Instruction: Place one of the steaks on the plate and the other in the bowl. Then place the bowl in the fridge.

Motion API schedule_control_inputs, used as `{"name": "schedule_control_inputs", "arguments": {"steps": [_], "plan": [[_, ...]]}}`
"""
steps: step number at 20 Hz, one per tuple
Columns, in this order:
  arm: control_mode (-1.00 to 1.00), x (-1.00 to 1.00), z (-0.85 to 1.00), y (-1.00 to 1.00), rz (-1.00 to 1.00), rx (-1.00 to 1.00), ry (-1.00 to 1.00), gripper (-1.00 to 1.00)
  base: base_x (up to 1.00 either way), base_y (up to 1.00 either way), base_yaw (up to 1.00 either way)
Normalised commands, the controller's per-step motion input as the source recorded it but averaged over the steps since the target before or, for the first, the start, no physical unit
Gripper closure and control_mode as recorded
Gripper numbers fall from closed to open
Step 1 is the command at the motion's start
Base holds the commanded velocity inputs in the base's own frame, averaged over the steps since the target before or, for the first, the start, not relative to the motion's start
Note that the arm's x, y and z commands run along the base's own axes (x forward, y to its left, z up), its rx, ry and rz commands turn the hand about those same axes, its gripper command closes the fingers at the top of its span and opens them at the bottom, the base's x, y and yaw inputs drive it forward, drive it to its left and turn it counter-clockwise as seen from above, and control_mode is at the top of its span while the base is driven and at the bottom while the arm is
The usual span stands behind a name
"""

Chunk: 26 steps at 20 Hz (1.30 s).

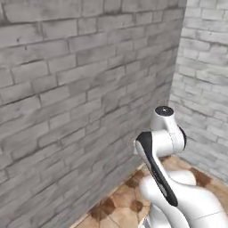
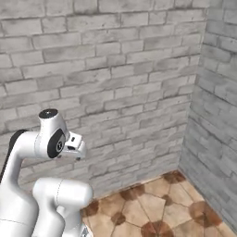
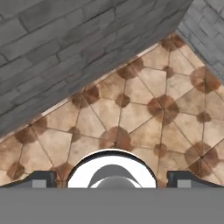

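Observation:
The steaks, the plate, the bowl and the fridge are out of view. My gripper points down at a terracotta tiled floor, in the corner where two brick walls meet. Its two dark fingertips stand far apart at the bottom of the hand view, open, with nothing held between them. The white arm is folded up close over the base.
A grey brick wall stands close ahead across the left and centre. It meets a second brick wall in a corner on the right. Brown patterned floor tiles run along the foot of both walls.

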Motion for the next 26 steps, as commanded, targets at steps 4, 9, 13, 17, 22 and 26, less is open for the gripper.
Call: {"name": "schedule_control_inputs", "arguments": {"steps": [4,9,13,17,22,26], "plan": [[1.0,0.0,0.0,0.0,0.0,0.0,0.0,-1.0,0.01,0.0,-0.98],[1.0,0.0,0.0,0.0,0.0,0.0,0.0,-1.0,0.22,0.1,-0.93],[1.0,0.0,0.0,0.0,0.0,0.0,0.0,-1.0,0.38,0.23,-0.88],[1.0,0.0,0.0,0.0,0.0,0.0,0.0,-1.0,0.57,0.51,-0.75],[1.0,0.0,0.0,0.0,0.0,0.0,0.0,-1.0,0.64,0.5,-0.65],[1.0,0.0,0.0,0.0,0.0,0.0,0.0,-1.0,0.48,0.05,-0.74]]}}
